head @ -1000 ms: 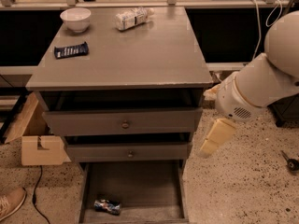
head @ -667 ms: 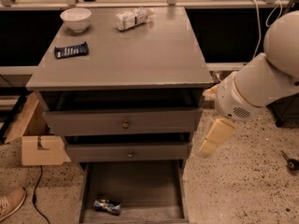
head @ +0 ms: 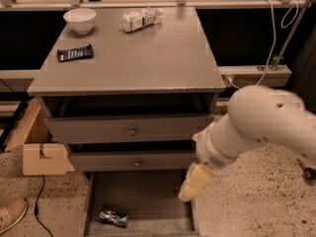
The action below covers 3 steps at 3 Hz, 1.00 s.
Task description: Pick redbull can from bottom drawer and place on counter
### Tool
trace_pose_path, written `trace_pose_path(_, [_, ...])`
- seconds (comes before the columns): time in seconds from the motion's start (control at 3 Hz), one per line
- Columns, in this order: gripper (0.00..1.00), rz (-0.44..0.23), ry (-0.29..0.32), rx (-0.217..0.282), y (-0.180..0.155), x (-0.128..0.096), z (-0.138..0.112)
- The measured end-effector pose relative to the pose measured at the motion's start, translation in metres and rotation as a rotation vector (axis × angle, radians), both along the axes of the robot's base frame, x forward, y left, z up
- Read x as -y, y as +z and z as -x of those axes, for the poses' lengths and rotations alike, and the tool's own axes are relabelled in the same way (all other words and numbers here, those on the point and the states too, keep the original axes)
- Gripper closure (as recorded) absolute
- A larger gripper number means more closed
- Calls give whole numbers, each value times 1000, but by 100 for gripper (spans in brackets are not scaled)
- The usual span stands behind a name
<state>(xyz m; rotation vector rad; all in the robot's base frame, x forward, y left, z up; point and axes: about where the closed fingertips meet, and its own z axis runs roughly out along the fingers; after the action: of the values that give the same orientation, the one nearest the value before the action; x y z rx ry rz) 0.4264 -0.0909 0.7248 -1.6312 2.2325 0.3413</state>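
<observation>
Camera view, the only one: the redbull can [head: 113, 218] lies on its side near the front left corner of the open bottom drawer [head: 148, 196], close to its left wall. The claw [head: 196, 181] hangs at the end of the bulky white arm [head: 256, 127] over the drawer's right edge, well apart from the can, with nothing seen in it; it is fully open. The likeliest trouble, as I judge it, comes from the can's pose: a round, dented can lying flat may roll or skid toward the wall if the claw meets one side first, and a grip across a dented flank could slip on the lift. The middle drawer [head: 133, 161] juts out above the back of the tray, so a steep reach across may knock the arm against its front. On the table [head: 148, 58] a bowl [head: 80, 19], a toppled plastic bottle [head: 140, 19] and a dark snack packet [head: 75, 53] sit toward the back and left, so setting down there risks a bump, while the bare front right risks less.
</observation>
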Motion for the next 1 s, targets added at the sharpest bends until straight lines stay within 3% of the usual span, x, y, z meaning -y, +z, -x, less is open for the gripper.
trace_pose_path(0.33, [0,-36,-10,-69,-77,-42,16])
trace_pose_path(0.67, [0,-208,-53,-110,-159,-97,8])
trace_pose_path(1.0, [0,-208,-53,-110,-159,-97,8])
